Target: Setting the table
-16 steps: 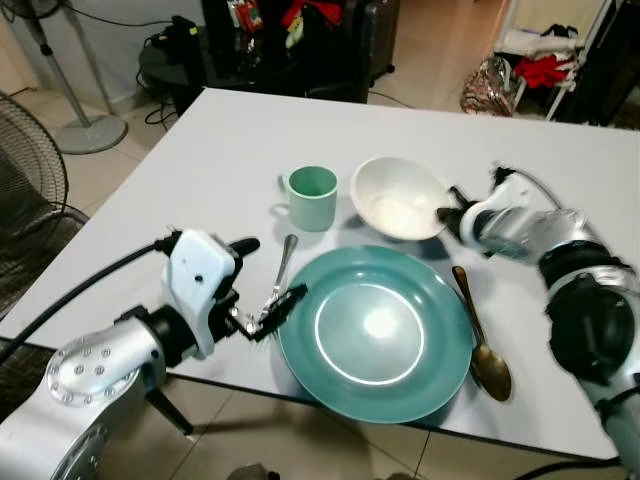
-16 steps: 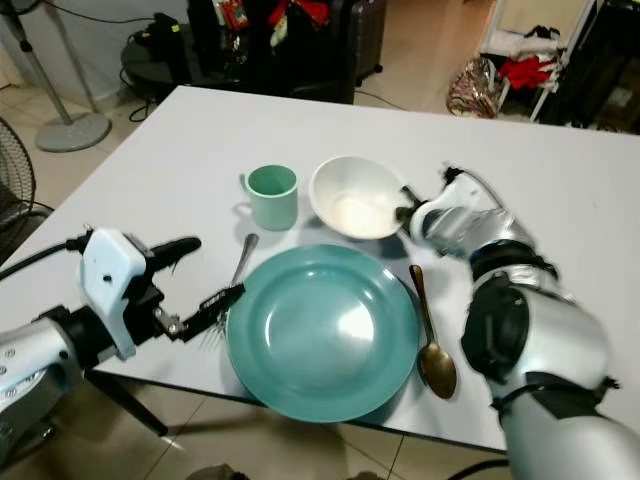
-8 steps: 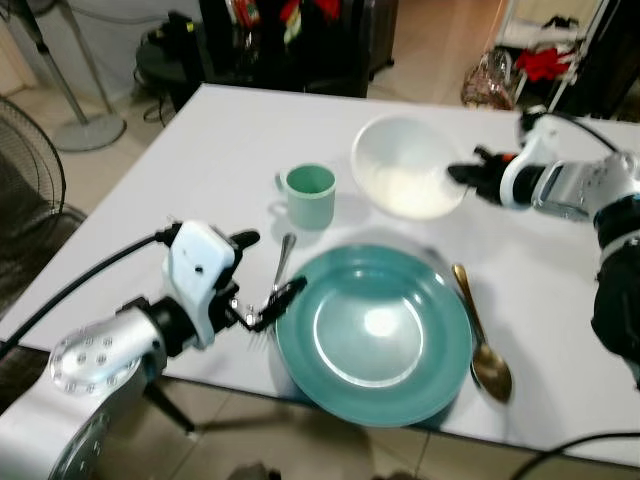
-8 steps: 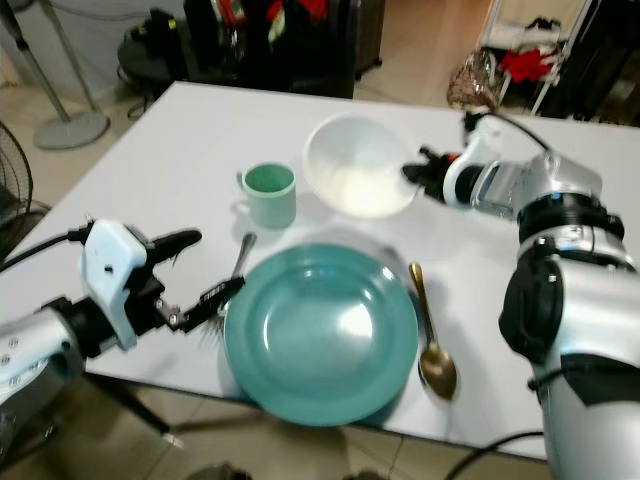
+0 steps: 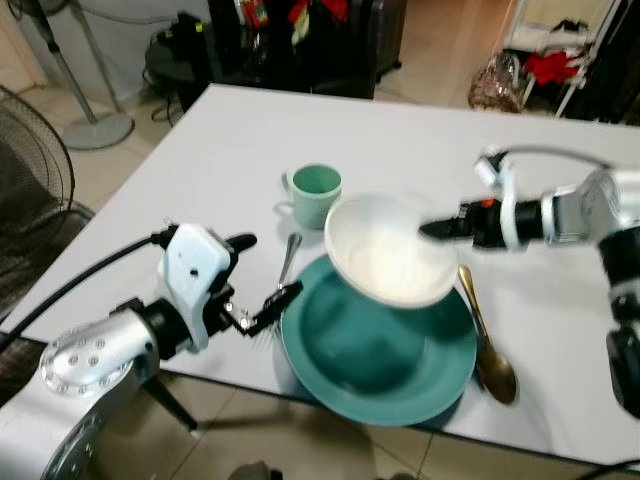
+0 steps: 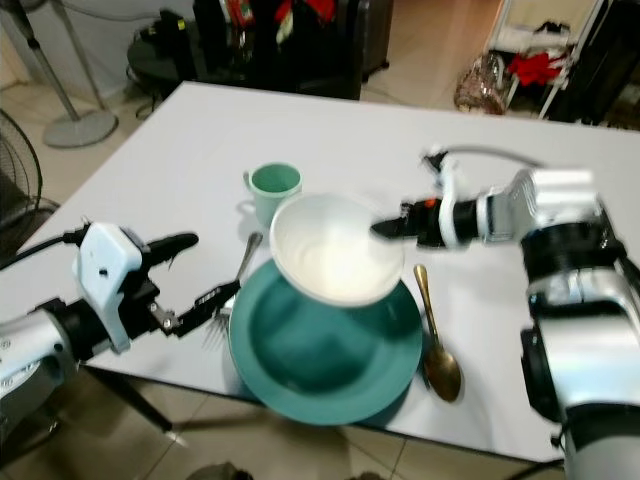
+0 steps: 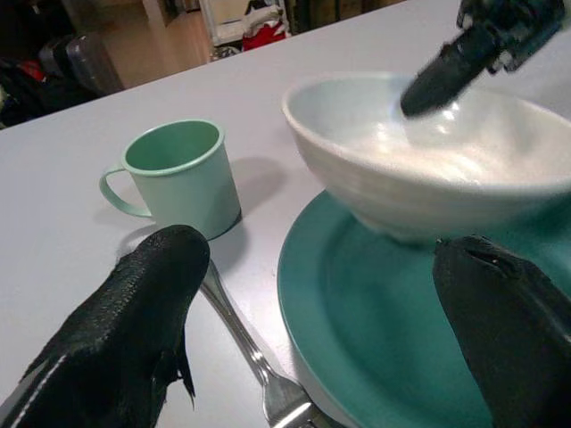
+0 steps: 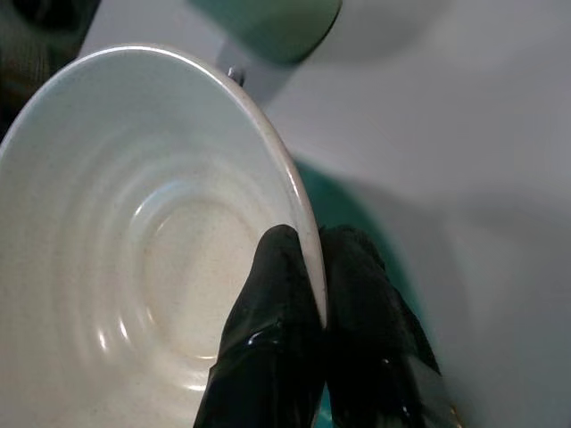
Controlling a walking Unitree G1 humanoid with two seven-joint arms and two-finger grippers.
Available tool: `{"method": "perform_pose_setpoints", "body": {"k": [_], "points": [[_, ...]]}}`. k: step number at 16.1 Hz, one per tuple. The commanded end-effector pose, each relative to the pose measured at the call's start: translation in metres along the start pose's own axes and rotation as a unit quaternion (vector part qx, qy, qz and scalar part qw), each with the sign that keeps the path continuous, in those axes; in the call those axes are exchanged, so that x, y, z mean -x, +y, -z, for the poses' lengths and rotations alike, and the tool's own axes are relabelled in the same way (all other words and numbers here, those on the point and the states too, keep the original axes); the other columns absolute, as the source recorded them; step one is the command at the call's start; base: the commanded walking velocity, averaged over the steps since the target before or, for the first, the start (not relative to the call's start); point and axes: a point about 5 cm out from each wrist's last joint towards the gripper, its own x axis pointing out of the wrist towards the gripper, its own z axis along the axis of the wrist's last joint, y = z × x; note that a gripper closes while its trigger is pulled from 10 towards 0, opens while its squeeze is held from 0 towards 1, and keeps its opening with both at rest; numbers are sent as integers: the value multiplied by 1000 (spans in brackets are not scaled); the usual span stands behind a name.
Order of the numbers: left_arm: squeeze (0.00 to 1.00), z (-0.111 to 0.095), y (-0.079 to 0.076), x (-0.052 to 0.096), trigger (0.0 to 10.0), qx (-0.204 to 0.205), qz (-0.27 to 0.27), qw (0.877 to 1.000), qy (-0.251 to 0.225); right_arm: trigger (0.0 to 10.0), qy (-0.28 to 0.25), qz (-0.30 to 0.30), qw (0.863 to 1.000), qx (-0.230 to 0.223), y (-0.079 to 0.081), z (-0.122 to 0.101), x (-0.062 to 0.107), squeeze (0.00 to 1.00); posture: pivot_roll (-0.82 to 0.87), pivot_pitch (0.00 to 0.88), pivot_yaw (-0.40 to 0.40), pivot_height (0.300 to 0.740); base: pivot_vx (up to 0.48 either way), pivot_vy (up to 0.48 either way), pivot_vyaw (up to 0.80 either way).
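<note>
A white bowl point(image 5: 385, 250) hangs just above the teal plate point(image 5: 375, 355), pinched at its right rim by my right gripper point(image 5: 432, 229); the wrist view shows one finger inside and one outside the bowl rim point(image 8: 303, 205). A mint green mug point(image 5: 314, 194) stands behind the plate on the white table point(image 5: 240, 140). A fork point(image 5: 285, 262) lies left of the plate, a spoon point(image 5: 487, 340) lies on its right. My left gripper point(image 5: 257, 270) hovers open at the fork's near end, left of the plate, holding nothing.
The table's front edge runs just below the plate. On the floor at the left stand two fans point(image 5: 40, 170). Dark furniture and clutter point(image 5: 290, 40) sit beyond the table's far edge, with a rack point(image 5: 560, 50) at the far right.
My right gripper has lifted the white bowl from behind the plate and carried it toward me, over the teal plate. The left gripper has stayed by the fork.
</note>
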Motion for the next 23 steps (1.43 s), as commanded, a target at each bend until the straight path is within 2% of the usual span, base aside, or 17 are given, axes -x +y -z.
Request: {"method": "perform_pose_setpoints", "body": {"k": [1,5,8,10,13,16,23], "points": [[0,0,-2,2,10000,-4,8,1000,0,0,9,-16,1000,18,9,0,1,0,18,41,28,740,0,0,0],[0,0,-3,3,10000,-3,10,1000,3,0,42,-16,998,32,16,16,-15,0,26,43,19,740,0,0,0],[0,1,-4,4,10000,-4,9,1000,5,0,49,23,998,37,9,25,-23,0,30,43,17,740,0,0,0],[0,1,-3,3,10000,-4,5,1000,6,0,34,47,998,10,0,25,-26,0,29,43,20,740,0,0,0],[0,1,-2,3,10000,-5,3,1000,5,0,8,90,995,-29,-17,24,-25,0,30,48,22,740,0,0,0],[0,1,-2,3,10000,-5,5,1000,7,0,-15,117,992,-42,-26,21,-19,0,32,49,27,740,0,0,0],[0,1,0,2,10000,-7,3,1000,7,0,-61,153,985,-42,-36,6,-10,0,36,52,26,740,0,0,0]]}}
